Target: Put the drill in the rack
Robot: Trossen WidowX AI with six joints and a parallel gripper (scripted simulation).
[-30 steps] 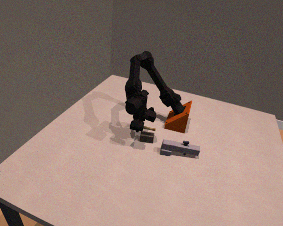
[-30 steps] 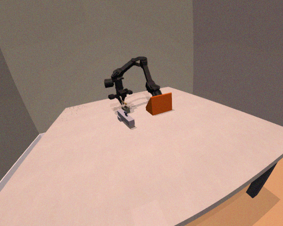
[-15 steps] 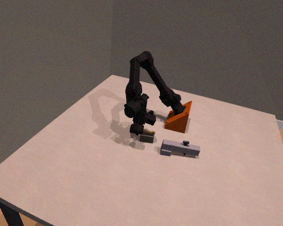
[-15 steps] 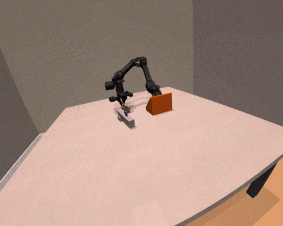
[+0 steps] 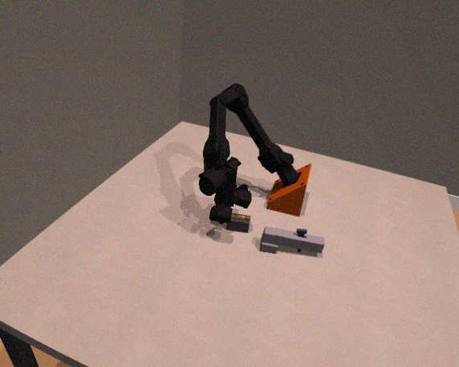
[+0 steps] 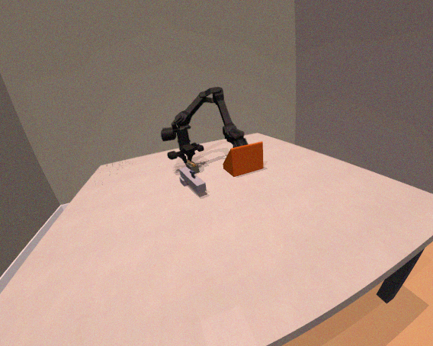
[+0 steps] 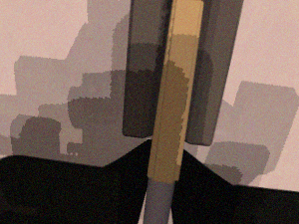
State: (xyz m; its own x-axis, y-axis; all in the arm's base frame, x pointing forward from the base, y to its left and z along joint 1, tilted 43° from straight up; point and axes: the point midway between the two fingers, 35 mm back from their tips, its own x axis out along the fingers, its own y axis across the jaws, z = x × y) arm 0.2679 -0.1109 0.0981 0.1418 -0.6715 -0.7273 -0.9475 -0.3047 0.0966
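Observation:
The drill, a brass-yellow bar (image 5: 241, 217) (image 6: 192, 164) (image 7: 175, 99) with a grey shank (image 7: 159, 202), is in my gripper (image 5: 227, 218) (image 7: 160, 147), which is shut on it. The dark grey rack (image 5: 238, 226) (image 7: 142, 99) is a grooved block on the table. The drill lies lengthwise along the groove in the wrist view, slightly slanted to it, at or just above the rack's top. Contact with the rack cannot be told. The lavender-grey block (image 5: 284, 238) (image 6: 195, 181) carries the dark key (image 5: 301, 231) on top. The block stands apart from the drill.
The orange wedge-shaped mount (image 5: 286, 200) (image 6: 247, 160) stands behind the block in the top view, with the arm's base in it. The arm (image 5: 236, 97) (image 6: 213, 93) arches above the table (image 5: 187, 291) (image 6: 215, 248). Shadows of the arm fall around the rack.

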